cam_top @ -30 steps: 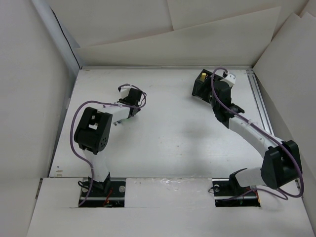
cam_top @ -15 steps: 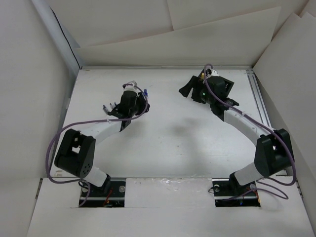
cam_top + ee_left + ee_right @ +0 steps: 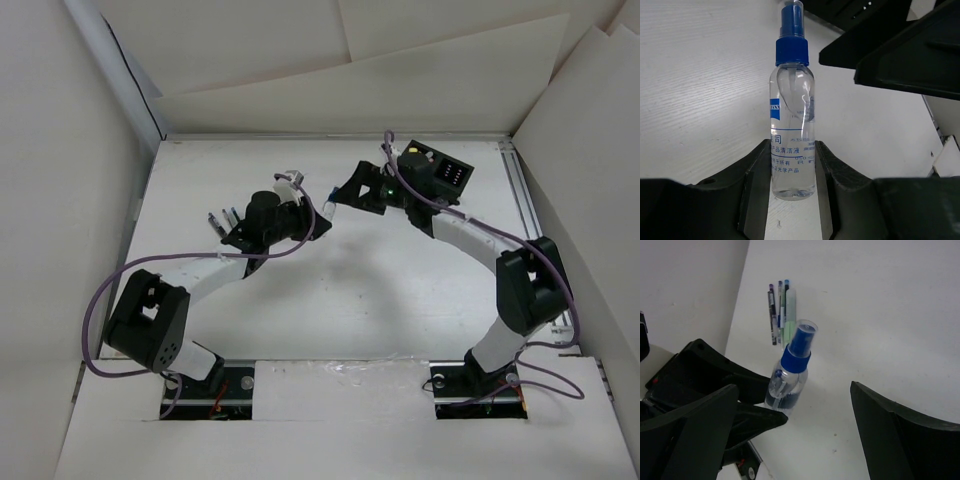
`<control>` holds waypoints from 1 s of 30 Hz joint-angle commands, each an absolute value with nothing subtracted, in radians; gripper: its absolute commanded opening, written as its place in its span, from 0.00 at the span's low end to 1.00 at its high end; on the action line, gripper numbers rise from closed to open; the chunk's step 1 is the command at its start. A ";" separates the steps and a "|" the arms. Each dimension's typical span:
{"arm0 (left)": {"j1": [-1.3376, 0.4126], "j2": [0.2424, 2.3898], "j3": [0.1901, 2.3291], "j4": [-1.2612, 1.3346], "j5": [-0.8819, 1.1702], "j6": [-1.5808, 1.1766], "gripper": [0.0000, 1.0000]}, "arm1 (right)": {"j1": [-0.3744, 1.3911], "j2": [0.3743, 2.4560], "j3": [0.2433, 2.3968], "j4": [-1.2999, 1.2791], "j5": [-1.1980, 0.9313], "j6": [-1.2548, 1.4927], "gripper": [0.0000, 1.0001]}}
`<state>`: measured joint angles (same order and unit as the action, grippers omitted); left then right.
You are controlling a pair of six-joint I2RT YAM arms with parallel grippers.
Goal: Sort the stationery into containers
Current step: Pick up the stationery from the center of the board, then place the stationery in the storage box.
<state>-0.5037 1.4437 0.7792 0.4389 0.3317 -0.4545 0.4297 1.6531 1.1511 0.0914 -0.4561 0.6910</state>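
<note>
My left gripper (image 3: 792, 182) is shut on the lower body of a clear spray bottle (image 3: 791, 115) with a blue cap and holds it upright above the table. From above, the left gripper (image 3: 306, 207) and the bottle (image 3: 326, 198) are at mid-table. My right gripper (image 3: 347, 189) faces it, open wide. In the right wrist view the bottle (image 3: 790, 377) lies just ahead of the right gripper (image 3: 800, 440), not between its fingers. Several slim pens (image 3: 780, 315) lie bunched on the table, left of the arms (image 3: 222, 218). The black two-compartment container (image 3: 447, 172) stands at the back right.
White walls enclose the table on the left, back and right. A metal rail (image 3: 528, 215) runs along the right edge. The right gripper's black fingers (image 3: 905, 55) fill the upper right of the left wrist view. Purple cables loop off both arms.
The left arm swung right, carrying the bottle toward the table's middle. The right gripper left the container, moved left toward the bottle and opened wide.
</note>
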 commanded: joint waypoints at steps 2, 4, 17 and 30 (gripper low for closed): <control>-0.502 1.416 0.781 0.546 0.446 -0.434 0.00 | 0.434 1.700 1.204 0.211 -0.555 0.724 1.00; -0.502 1.416 0.781 0.555 0.459 -0.434 0.00 | 0.434 1.721 1.204 0.247 -0.564 0.745 1.00; -0.502 1.425 0.772 0.575 0.503 -0.434 0.02 | 0.434 1.798 1.213 0.339 -0.630 0.807 0.57; -0.502 1.420 0.762 0.584 0.442 -0.443 0.40 | 0.414 1.761 1.180 0.339 -0.600 0.807 0.17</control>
<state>-0.5022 1.4464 0.7658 0.5056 0.4530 -0.4473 0.4316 1.7939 1.1755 0.2749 -0.6357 0.8158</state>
